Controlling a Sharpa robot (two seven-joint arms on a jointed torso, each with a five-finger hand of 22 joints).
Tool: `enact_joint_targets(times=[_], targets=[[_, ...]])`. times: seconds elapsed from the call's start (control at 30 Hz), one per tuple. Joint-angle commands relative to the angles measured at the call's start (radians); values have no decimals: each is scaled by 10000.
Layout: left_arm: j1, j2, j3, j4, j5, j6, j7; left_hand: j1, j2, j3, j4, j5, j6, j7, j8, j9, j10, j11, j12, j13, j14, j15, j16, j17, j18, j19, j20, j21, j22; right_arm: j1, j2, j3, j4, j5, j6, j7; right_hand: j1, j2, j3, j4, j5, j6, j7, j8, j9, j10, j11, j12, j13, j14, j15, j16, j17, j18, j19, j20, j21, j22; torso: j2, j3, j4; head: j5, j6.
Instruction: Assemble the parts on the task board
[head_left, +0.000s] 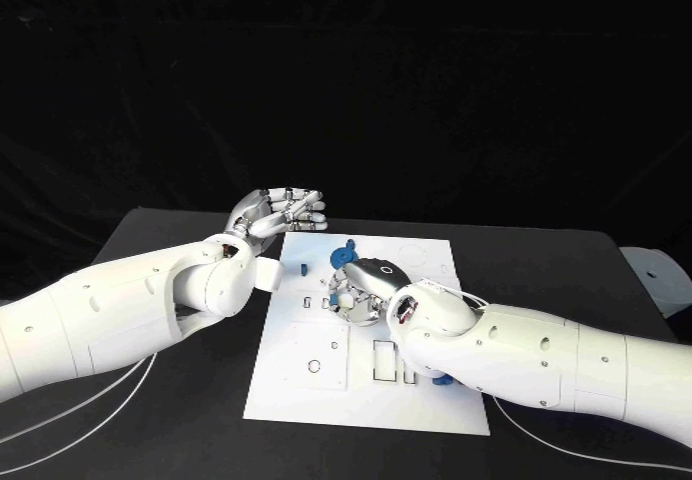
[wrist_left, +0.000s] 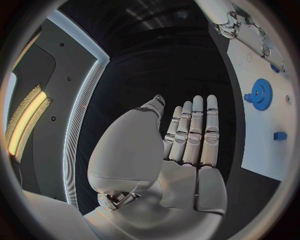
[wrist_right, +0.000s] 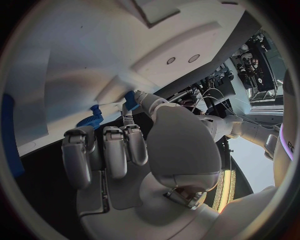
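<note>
The white task board (head_left: 325, 385) lies mid-table. A blue gear (head_left: 343, 257) stands near its far edge, and a small blue block (head_left: 304, 268) sits to the left of it. My right hand (head_left: 364, 292) hovers low over the board just in front of the gear, fingers curled. In the right wrist view its thumb tip meets a small blue part (wrist_right: 130, 98) beside the gear (wrist_right: 92, 119); I cannot tell whether that part is pinched. My left hand (head_left: 283, 213) is raised by the board's far left corner, its fingers (wrist_left: 195, 132) straight and holding nothing.
Another blue part (head_left: 440, 379) peeks out under my right forearm at the board's right edge. Rectangular slots (head_left: 382, 361) are cut in the board's near half. A pale object (head_left: 658, 276) sits at the table's right edge. The left wrist view shows the gear (wrist_left: 259, 94) and block (wrist_left: 279, 135).
</note>
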Motion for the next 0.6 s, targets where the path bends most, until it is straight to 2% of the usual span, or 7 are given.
enact_joint_targets(times=[0.03, 0.17, 0.4, 0.6], targets=[[4, 3, 7, 29, 30, 180, 57, 22, 0, 66, -5, 10, 16, 49, -34, 11, 80, 9, -64, 2, -53, 5, -37, 12, 140, 73, 11, -66, -17, -62, -10, -55, -49, -108, 518, -122, -99, -9, -3, 74, -9, -79, 3, -89, -41, 49, 64, -67, 1365, 887, 38, -21, 1807, -69, 1065, -8, 54, 2630, 1, 6, 1, 2, -9], [4, -3, 7, 30, 30, 180, 57, 22, 0, 66, -5, 10, 16, 49, -34, 11, 80, 9, -64, 2, -53, 5, -37, 12, 140, 73, 11, -66, -17, -61, -3, -55, -47, -123, 510, -133, -141, -46, 3, 76, -17, -187, 51, -146, -67, 20, 104, -98, 1340, 886, 71, -22, 1804, -69, 1065, 18, 54, 2630, 5, 5, 2, 2, -9], [4, -16, 7, 32, 30, 169, 55, 18, -2, 84, -1, 10, 18, 52, -41, 13, 90, 10, -87, 1, -55, 4, -41, 36, 142, 77, 12, -74, -27, -60, 3, -55, -48, -149, 526, -139, -327, -240, -29, 114, -82, -623, 246, -428, -200, -117, 276, -247, 1212, 885, 218, -23, 1803, -69, 1065, 141, 54, 2630, 6, 2, 3, -7, -9], [4, -25, 7, 30, 30, 171, 48, 18, -2, 84, -1, 10, 18, 52, -41, 13, 90, 10, -87, 1, -55, 4, -41, 36, 142, 77, 12, -74, -27, -60, 8, -55, -40, -166, 476, -111, -377, -304, -47, 124, -107, -734, 300, -516, -241, -142, 326, -267, 1194, 885, 263, -22, 1805, -69, 1065, 186, 54, 2630, 11, 6, 7, -18, -10]])
